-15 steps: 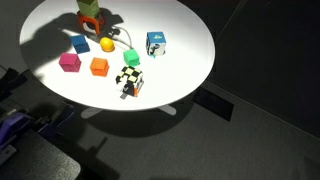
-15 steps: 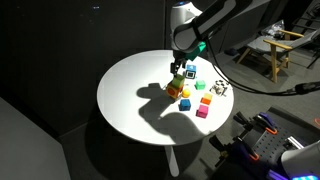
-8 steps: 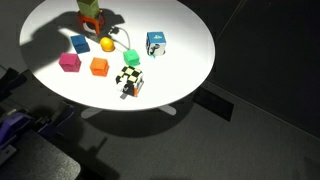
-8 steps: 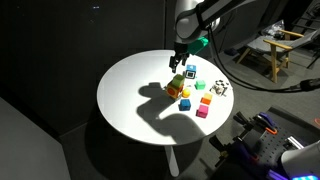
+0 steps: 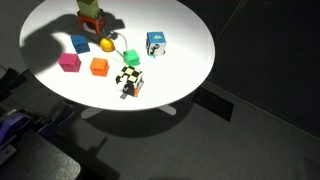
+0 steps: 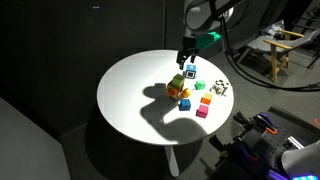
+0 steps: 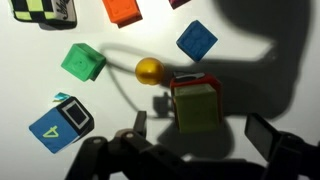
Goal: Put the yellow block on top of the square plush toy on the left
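Two dark fingers of the gripper stand wide apart at the near edge of the wrist view and hold nothing, so the pincer is open. Between them, directly below, lies the yellow block, a small pale yellow-green cube. It rests on top of the square plush toy, a soft orange-red cube of which only a rim shows. I judge that the placing step is done and only the retreat remains. The next move calls for a straight lift, with no sideways brush against the block, because the soft top may let it tip. A round yellow-orange ball sits just beside the toy at 10 o'clock. A darker green block is further out at 9 o'clock, and a blue-and-white cube marked with a 4 is at 8 o'clock. A plain blue block lies at 12 o'clock, an orange block beyond at 11 o'clock. A black-and-yellow-green checkered cube is farthest. All are on the round white table, and none stands over the stack, so the way upward seems free. In an exterior view the gripper hangs above the stack, apart from it.
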`<state>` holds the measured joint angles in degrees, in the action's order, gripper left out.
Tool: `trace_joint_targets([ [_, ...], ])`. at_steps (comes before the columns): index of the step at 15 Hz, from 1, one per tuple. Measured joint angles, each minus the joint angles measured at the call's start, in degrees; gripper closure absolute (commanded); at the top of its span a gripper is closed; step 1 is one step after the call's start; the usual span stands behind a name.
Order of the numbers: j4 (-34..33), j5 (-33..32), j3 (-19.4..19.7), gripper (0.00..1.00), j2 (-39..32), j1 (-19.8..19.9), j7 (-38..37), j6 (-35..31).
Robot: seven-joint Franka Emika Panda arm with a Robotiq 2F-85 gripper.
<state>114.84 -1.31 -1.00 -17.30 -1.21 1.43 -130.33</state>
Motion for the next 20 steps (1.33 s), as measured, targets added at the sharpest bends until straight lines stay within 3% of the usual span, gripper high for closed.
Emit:
trace_joint_targets([
  [9, 7.6, 0.0, 1.6, 0.00, 10.2, 0.4, -4.8, 9.3],
  [20, 18.5, 0.4, 2.2, 0.00, 23.9, 1.5, -4.8, 9.3],
])
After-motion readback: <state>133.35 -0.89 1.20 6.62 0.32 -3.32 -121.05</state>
